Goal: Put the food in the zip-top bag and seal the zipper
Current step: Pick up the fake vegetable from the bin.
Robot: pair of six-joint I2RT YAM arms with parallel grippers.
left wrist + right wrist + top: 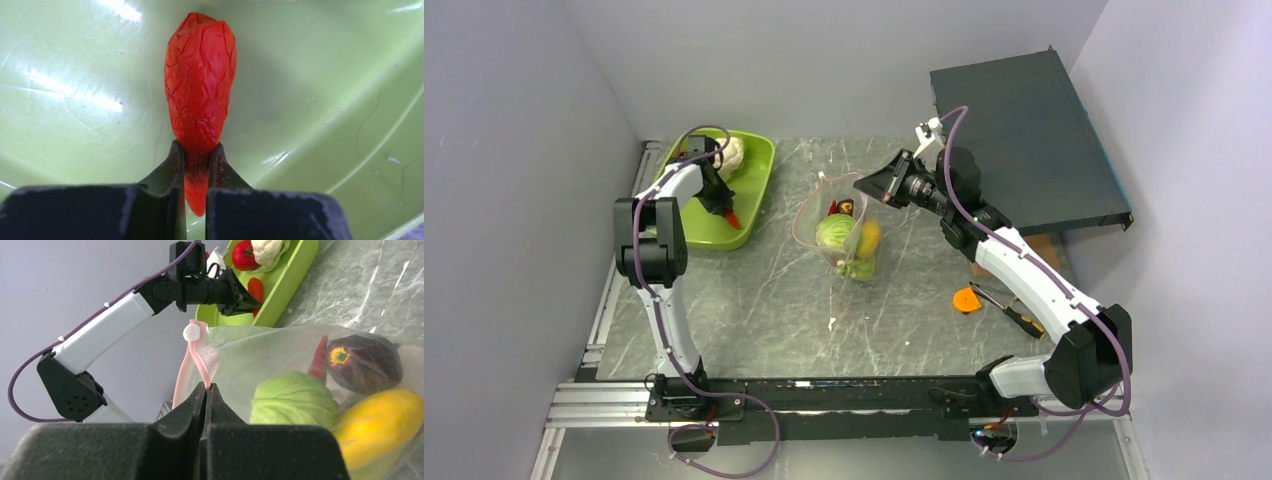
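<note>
My left gripper is shut on a red chili pepper inside the lime-green tray; in the top view the left gripper sits over the tray's near right part. My right gripper is shut on the pink zipper of the clear zip-top bag, holding its mouth up in mid-table. In the bag lie a green cabbage, a yellow fruit and a dark purple piece. A red tomato and a white cauliflower remain in the tray.
An orange disc and a screwdriver lie at the table's right. A dark flat box leans at the back right. Grey walls close the left and back.
</note>
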